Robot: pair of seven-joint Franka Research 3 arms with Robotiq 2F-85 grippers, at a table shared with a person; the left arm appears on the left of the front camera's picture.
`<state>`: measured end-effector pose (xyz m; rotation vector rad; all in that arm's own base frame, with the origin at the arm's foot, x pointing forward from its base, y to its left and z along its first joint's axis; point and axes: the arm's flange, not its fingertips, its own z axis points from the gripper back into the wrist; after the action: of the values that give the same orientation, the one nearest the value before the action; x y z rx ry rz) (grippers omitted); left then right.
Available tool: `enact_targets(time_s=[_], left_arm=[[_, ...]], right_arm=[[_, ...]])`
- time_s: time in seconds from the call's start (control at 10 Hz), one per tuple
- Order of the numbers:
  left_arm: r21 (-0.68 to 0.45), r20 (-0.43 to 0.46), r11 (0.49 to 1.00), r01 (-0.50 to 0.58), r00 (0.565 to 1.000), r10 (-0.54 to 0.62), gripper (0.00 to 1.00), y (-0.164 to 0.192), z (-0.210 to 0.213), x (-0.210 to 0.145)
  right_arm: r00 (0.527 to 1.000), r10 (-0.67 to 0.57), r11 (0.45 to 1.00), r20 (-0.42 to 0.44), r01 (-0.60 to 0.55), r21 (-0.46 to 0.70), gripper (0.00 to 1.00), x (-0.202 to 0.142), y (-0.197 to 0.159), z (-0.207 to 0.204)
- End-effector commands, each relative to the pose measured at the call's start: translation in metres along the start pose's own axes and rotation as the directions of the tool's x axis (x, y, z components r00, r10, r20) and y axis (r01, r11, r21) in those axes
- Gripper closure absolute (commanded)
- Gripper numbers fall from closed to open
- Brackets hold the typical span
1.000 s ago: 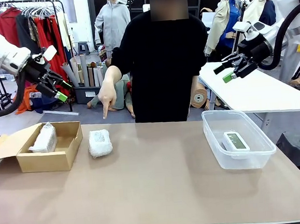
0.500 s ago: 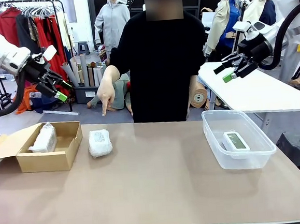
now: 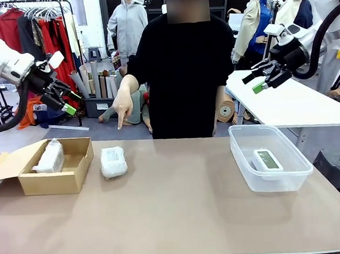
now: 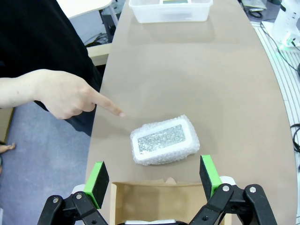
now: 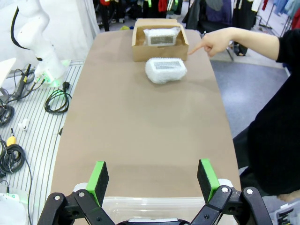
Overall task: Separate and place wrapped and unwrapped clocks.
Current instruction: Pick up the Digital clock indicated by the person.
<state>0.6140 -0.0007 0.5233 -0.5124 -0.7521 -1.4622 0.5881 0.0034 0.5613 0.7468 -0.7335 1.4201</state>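
While left pincer [image 3: 73, 103], right pincer [image 3: 253, 83] hover spread: two wrapped clocks [image 3: 50, 156] [image 3: 113, 161], one bare clock [image 3: 267, 159].

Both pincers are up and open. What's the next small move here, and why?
Probably lower the open left pincer toward the wrapped clock lying on the table beside the cardboard box. The person's hand points at it, the other wrapped clock already sits in that box, and this pincer hangs nearest to it.
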Motion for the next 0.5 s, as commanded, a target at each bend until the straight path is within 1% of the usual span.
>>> enact_targets(time_s=[0.0,0.1,0.2,0.3,0.4], left_arm=[[-0.023,-0.037,0.998,-0.055,0.998,0.054,0.0,-0.004,0.013,0.01],[0.008,-0.105,0.985,-0.171,0.98,0.171,0.0,-0.012,0.0,0.027],[0.019,-0.16,0.975,-0.223,0.962,0.223,0.0,-0.019,-0.003,0.043],[0.068,-0.228,0.952,-0.298,0.924,0.306,0.0,-0.027,-0.006,0.06],[0.119,-0.278,0.924,-0.364,0.881,0.383,0.0,-0.04,-0.015,0.08]], right_arm=[[1.0,0.002,1.0,0.008,-0.002,-0.001,0.0,0.002,0.001,0.0],[1.0,0.002,1.0,0.008,-0.002,-0.001,0.0,0.002,0.001,0.0],[1.0,0.002,1.0,0.008,-0.002,-0.001,0.0,0.002,0.001,0.0],[1.0,0.002,1.0,0.008,-0.002,-0.001,0.0,0.002,0.001,0.0],[1.0,0.002,1.0,0.008,-0.002,-0.001,0.0,0.002,0.001,0.0]])
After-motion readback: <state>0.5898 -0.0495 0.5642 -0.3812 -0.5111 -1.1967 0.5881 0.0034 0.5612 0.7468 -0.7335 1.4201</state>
